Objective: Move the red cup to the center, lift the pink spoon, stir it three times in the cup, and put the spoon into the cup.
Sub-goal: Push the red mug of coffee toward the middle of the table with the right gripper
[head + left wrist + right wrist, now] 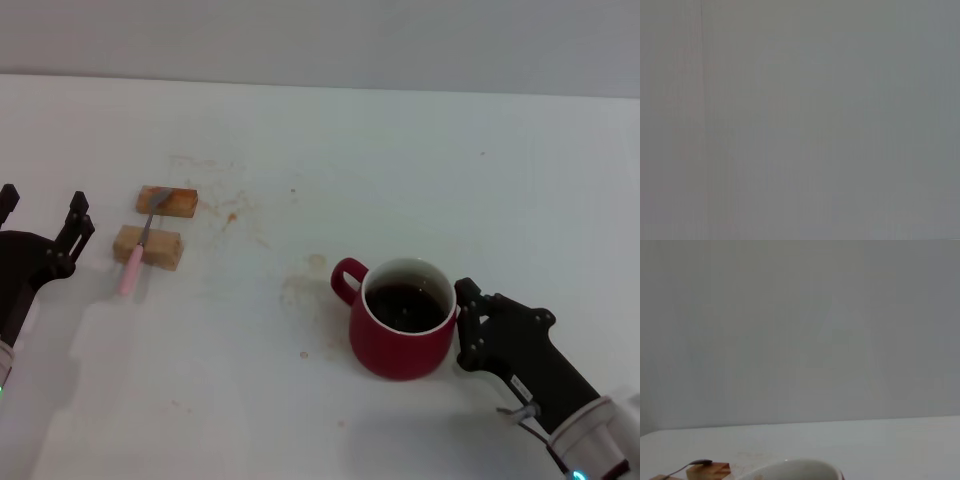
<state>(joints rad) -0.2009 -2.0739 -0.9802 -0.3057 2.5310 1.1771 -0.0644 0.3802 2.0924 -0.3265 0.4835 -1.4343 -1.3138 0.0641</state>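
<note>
Red cup (402, 334) sits on the white worktop (420, 170), touching or almost touching the right gripper (466, 325), whose black jaws press up against the wall opposite the loop handle; they are shut on nothing, not clenched on it. Dark brown liquid fills the cup. Well apart from those jaws, on the handle side, the pink spoon (139, 246) lies across two tan wooden blocks (166, 201), metal bowl end on the farther block. The left gripper (43, 214) hovers just beside the spoon's pink end, its jaws spread apart and grasping nothing. Faint brownish stains (300, 290) mark the worktop between cup and blocks.
</note>
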